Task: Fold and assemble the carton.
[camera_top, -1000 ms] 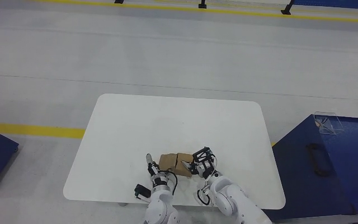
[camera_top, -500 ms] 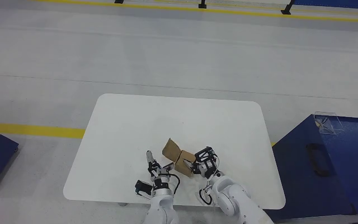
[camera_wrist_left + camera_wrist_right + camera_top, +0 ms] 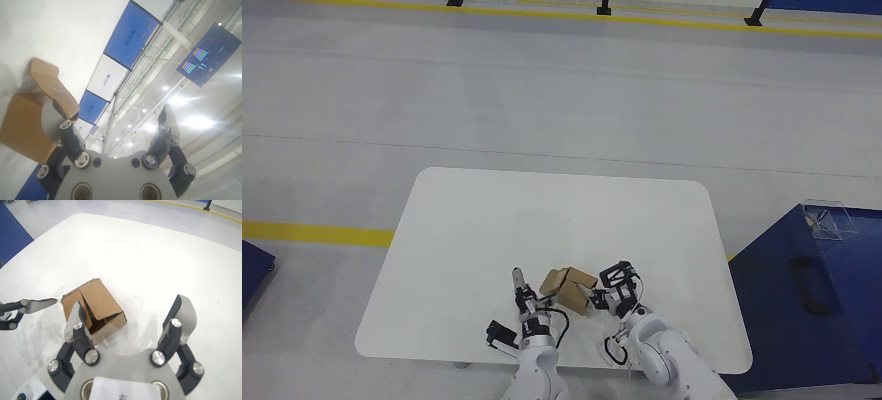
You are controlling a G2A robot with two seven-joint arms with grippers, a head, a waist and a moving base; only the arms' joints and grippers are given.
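the carton (image 3: 567, 288) sits on the white table (image 3: 542, 210) close to the front edge, right between the two arms. its top flaps are folded over but not shut: a dark gap stays open at the end that faces the right gripper (image 3: 128, 300). that gripper is spread wide and holds nothing, with one finger just at the gap and the other well out over bare table. the left gripper (image 3: 110, 104) is also spread and empty; one finger rests against a loose flap (image 3: 54, 89) on its side of the box, and seen from the right wrist its fingertip (image 3: 47, 301) points at the box's far corner. the box's long axis runs roughly from one gripper to the other, so the open end lies nearest the right arm, which looks best placed to press that flap down while the left braces the other end
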